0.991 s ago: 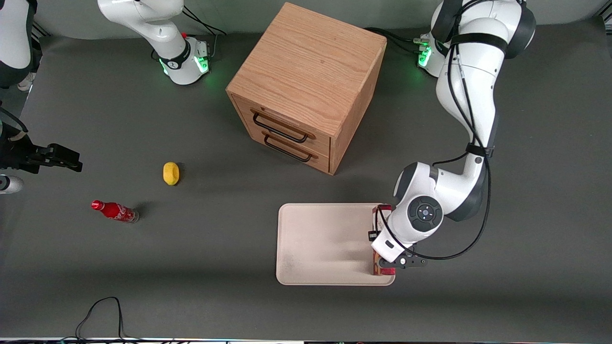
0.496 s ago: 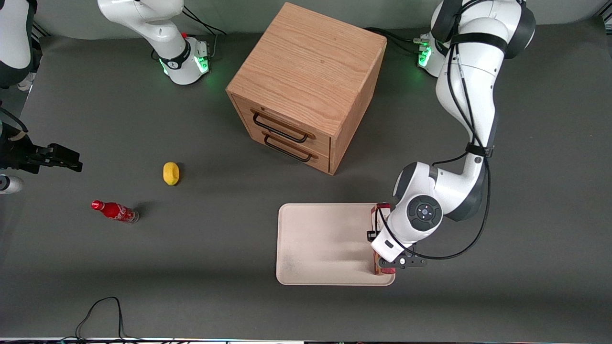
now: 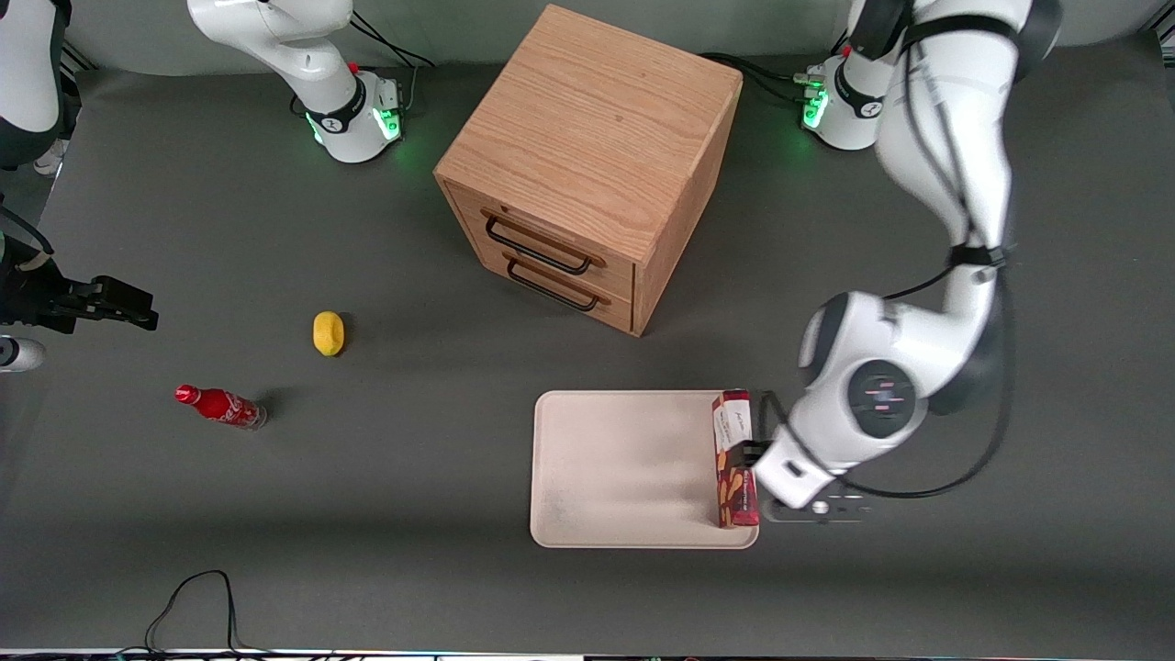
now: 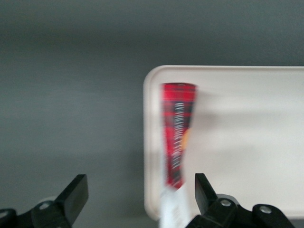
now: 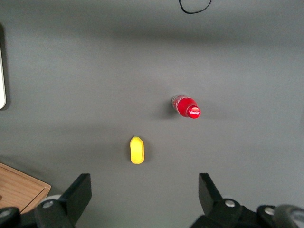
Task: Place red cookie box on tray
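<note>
Jaws spread wide, holding nothing; both fingers (image 4: pixel 76 192) show apart in the wrist cam, w/ the red cookie box (image 4: pixel 177 135) lying between them but lower down, untouched. Gripper (image 3: pixel 769 477) hovers just off the tray's edge on the working arm's end, roughly at 3 o'clock from the box.

Red cookie box (image 3: pixel 734 459) rests on the tray (image 3: pixel 624 468), along the short rim nearest the working arm, long axis running 12-to-6, white end section toward 12, cookie pics toward 6. It sits inside the rim, rest of tray bare.

Out from there on the tabletop (image 3: pixel 413 477): wooden two-drawer cabinet (image 3: pixel 587 165) at about 11 o'clock from the tray, black handles facing the front cam. Toward the parked arm's end: yellow lemon (image 3: pixel 328 332), and a small red cola bottle (image 3: pixel 220 406) nearer the front cam than the lemon.
</note>
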You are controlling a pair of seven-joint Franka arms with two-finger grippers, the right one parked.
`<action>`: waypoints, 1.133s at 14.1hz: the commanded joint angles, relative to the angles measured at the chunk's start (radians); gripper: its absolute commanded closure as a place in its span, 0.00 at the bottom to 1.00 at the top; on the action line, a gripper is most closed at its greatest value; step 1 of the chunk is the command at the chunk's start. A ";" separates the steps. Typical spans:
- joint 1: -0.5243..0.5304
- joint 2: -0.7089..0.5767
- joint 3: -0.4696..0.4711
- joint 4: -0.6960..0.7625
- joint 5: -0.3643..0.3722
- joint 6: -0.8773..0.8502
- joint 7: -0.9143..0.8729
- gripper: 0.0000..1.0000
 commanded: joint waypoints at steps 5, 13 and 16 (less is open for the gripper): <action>0.225 -0.384 -0.004 -0.309 -0.015 -0.141 0.148 0.00; 0.345 -0.737 -0.004 -0.599 0.014 -0.187 0.243 0.00; 0.343 -0.783 -0.008 -0.598 0.062 -0.249 0.282 0.00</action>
